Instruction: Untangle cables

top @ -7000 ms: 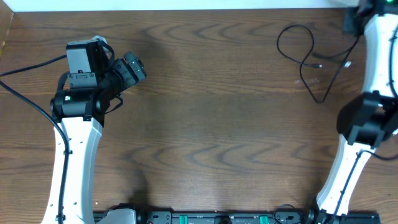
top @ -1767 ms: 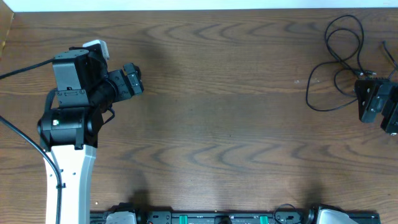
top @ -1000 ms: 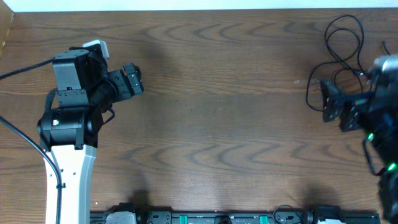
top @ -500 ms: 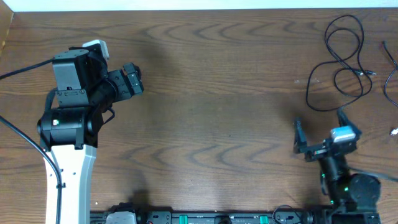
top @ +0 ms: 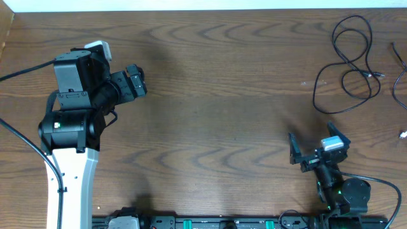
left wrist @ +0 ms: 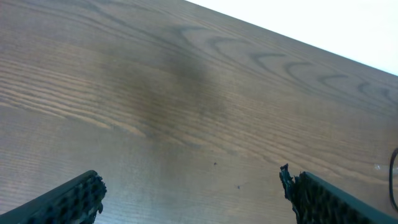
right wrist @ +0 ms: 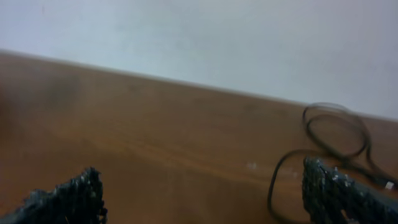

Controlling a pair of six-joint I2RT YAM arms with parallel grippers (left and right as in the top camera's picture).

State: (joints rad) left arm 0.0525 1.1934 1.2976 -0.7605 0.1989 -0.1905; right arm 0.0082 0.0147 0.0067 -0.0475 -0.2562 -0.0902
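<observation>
The cables (top: 348,58) are thin black cords lying in loose overlapping loops at the table's far right. Another black strand (top: 399,70) runs along the right edge, with a small white plug (top: 402,134) below it. In the right wrist view the cables (right wrist: 336,130) lie ahead and to the right. My right gripper (top: 315,142) stands open near the front edge, well short of the loops, with nothing between its fingers (right wrist: 339,193). My left gripper (top: 140,81) is open over bare wood at the far left, and its fingers (left wrist: 69,199) hold nothing.
The wooden table (top: 222,114) ends in a pale wall strip (top: 191,5) along its far edge. The left arm's black supply cable (top: 25,70) trails off to the left. A dark rail (top: 216,222) runs along the front edge.
My right arm has drawn back from the cables to the front edge, and its gripper has opened. The cable loops now lie uncovered. The left arm has moved slightly.
</observation>
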